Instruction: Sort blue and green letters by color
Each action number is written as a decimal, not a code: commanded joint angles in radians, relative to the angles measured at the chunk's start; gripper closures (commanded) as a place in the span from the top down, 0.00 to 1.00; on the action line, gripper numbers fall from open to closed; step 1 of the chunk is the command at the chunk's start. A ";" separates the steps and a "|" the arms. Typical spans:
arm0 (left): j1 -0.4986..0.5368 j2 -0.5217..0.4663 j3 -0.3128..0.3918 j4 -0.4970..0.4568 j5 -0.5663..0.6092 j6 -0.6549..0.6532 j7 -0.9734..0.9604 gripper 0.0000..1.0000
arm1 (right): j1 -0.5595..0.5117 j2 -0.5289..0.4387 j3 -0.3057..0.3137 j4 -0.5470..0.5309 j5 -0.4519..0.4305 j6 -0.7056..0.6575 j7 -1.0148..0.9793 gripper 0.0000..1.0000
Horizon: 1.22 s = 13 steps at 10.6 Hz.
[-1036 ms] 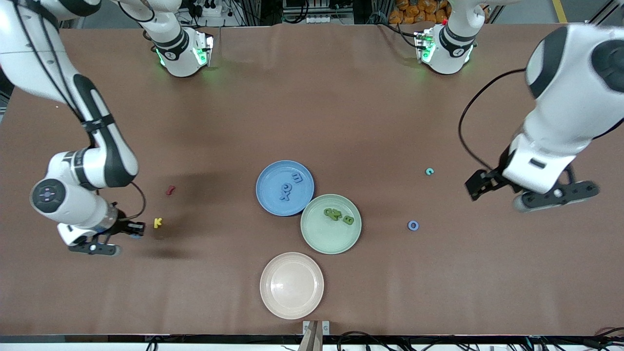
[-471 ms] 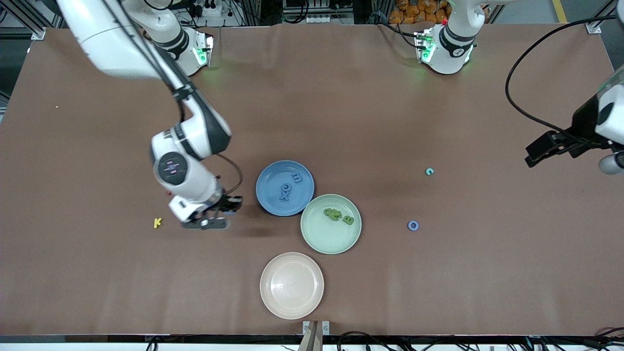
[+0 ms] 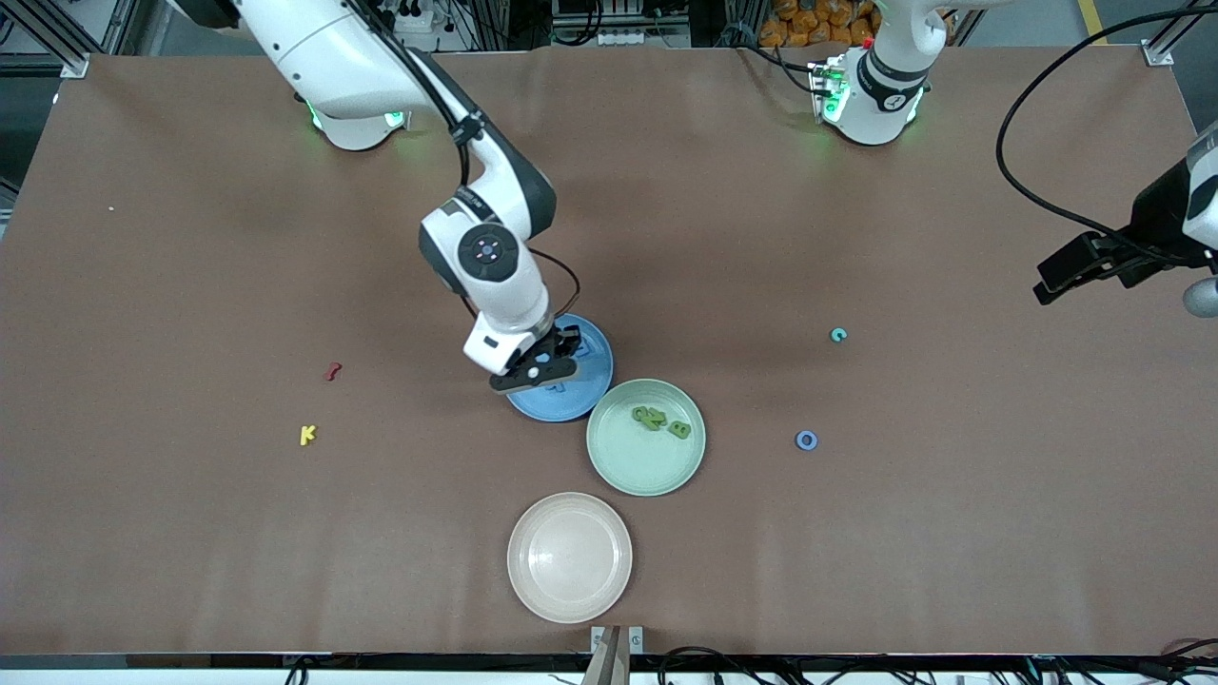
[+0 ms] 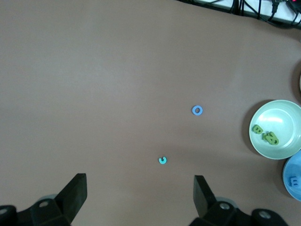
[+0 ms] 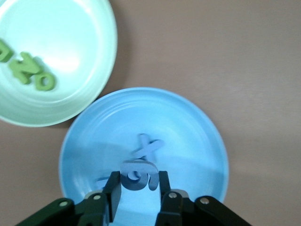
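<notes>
While the right tool [image 5: 137, 188] hangs over the blue plate [image 5: 197, 136], it pinches a blue letter [image 5: 138, 175] between its fingers, above another blue letter [image 5: 146, 147] lying in the plate. Green letters [image 3: 658, 420] sit in the green plate [image 3: 618, 466] beside it. The left tool [image 4: 140, 197] waits spread over the surface's left-arm end, largely cut off in the front view.

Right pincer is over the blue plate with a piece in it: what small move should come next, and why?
Probably open the right pincer and drop the blue letter. It hangs over the blue plate, where another blue letter already lies. The left pincer waits open.
</notes>
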 commanded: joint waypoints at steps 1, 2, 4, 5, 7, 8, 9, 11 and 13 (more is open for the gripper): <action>-0.007 -0.028 -0.015 -0.025 -0.017 -0.032 0.031 1.00 | 0.007 0.001 -0.035 0.035 0.029 0.004 -0.014 1.00; 0.013 -0.028 -0.053 -0.028 -0.017 -0.032 0.029 1.00 | -0.013 -0.002 -0.036 0.039 0.029 0.004 -0.017 1.00; 0.015 -0.027 -0.063 -0.030 -0.001 -0.049 0.029 1.00 | -0.114 -0.033 -0.027 0.041 0.034 -0.060 -0.030 1.00; 0.016 -0.027 -0.063 -0.030 0.006 -0.056 0.040 1.00 | -0.178 -0.042 -0.021 0.061 0.035 -0.095 -0.060 1.00; 0.016 -0.028 -0.061 -0.030 0.008 -0.076 0.074 1.00 | -0.301 -0.047 -0.024 0.087 0.034 -0.148 -0.147 1.00; 0.016 -0.028 -0.061 -0.030 0.011 -0.084 0.077 1.00 | -0.368 -0.048 -0.027 0.087 0.032 -0.149 -0.212 1.00; 0.016 -0.028 -0.064 -0.030 0.038 -0.089 0.080 1.00 | -0.427 -0.048 -0.030 0.087 0.028 -0.151 -0.278 1.00; 0.018 -0.028 -0.075 -0.027 0.042 -0.093 0.078 1.00 | -0.552 -0.053 -0.029 0.088 0.018 -0.171 -0.399 1.00; 0.018 -0.028 -0.075 -0.021 0.042 -0.093 0.077 1.00 | -0.613 -0.121 -0.036 0.093 -0.055 -0.261 -0.407 1.00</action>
